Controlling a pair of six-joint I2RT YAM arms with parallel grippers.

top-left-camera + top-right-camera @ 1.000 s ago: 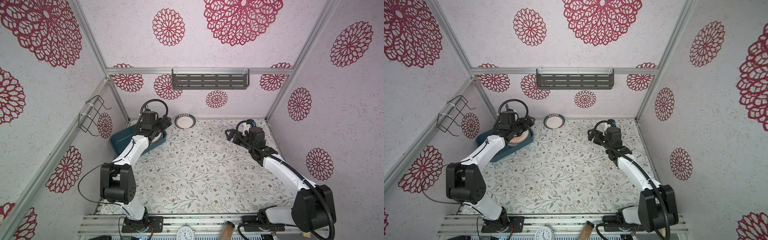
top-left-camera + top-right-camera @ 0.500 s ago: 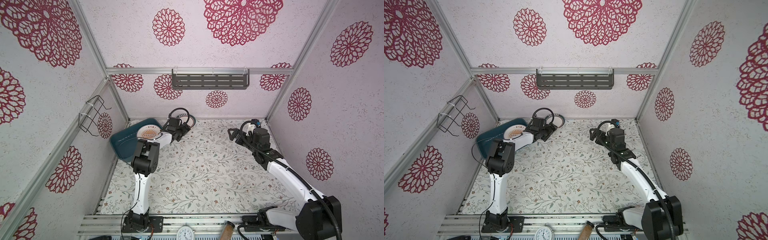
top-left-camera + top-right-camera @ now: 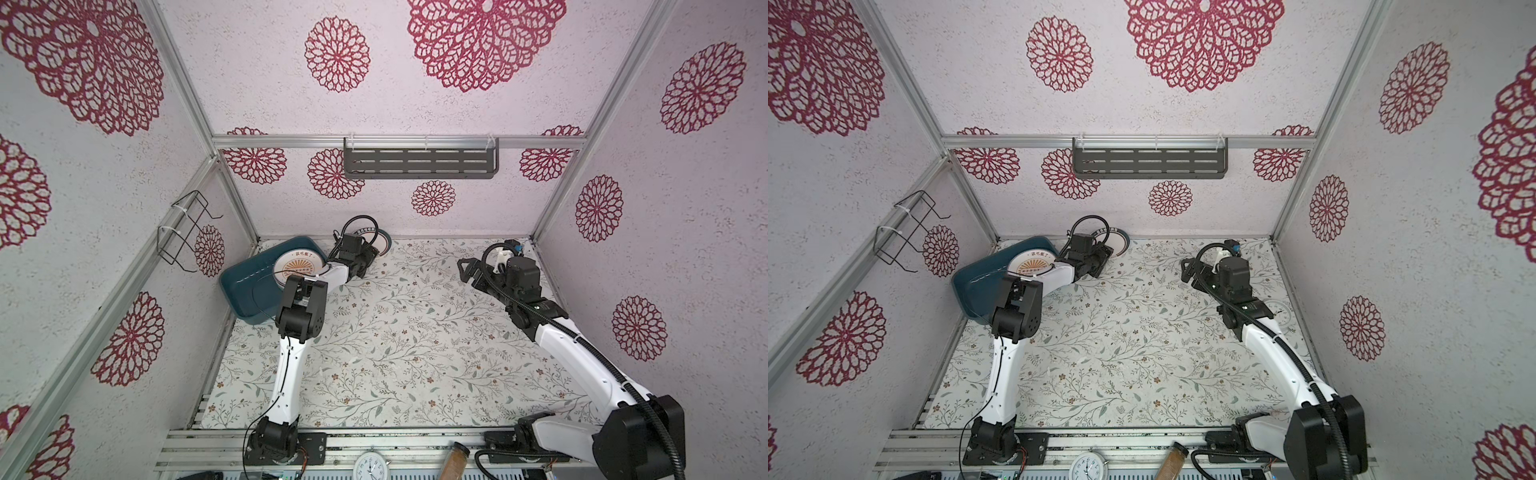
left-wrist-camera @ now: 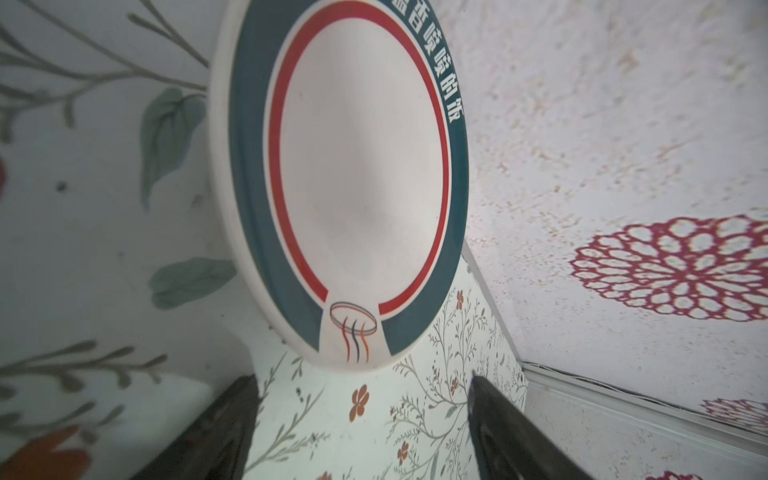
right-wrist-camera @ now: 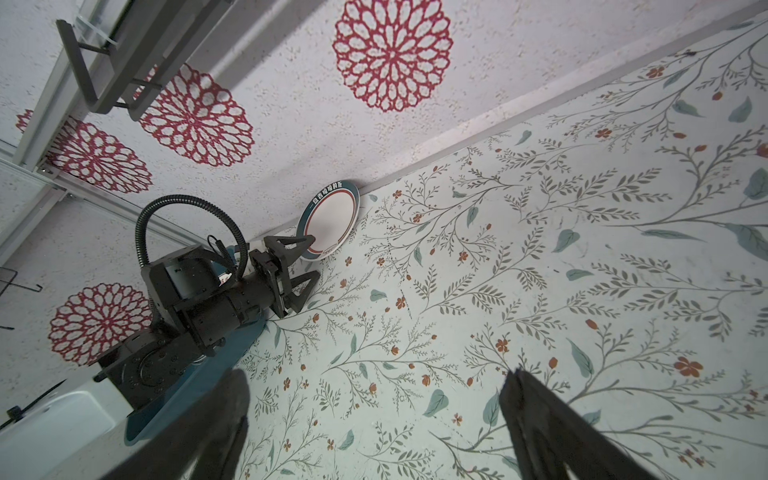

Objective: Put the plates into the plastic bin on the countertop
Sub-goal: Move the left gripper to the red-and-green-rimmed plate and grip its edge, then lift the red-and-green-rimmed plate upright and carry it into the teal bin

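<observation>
Left gripper (image 4: 361, 380) swung from plastic bin (image 3: 243, 286) to plate (image 4: 349, 166) lettered "喷喷的饭".

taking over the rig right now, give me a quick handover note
Left claw: open, empty, lined up just short of the teal-rimmed plate, which leans on the back wall.
Right claw: open, empty, above the countertop.
Done: a sunburst plate lies in the plastic bin, back left corner.
Left to do: grasp the teal-rimmed plate and put it in the bin.
</observation>
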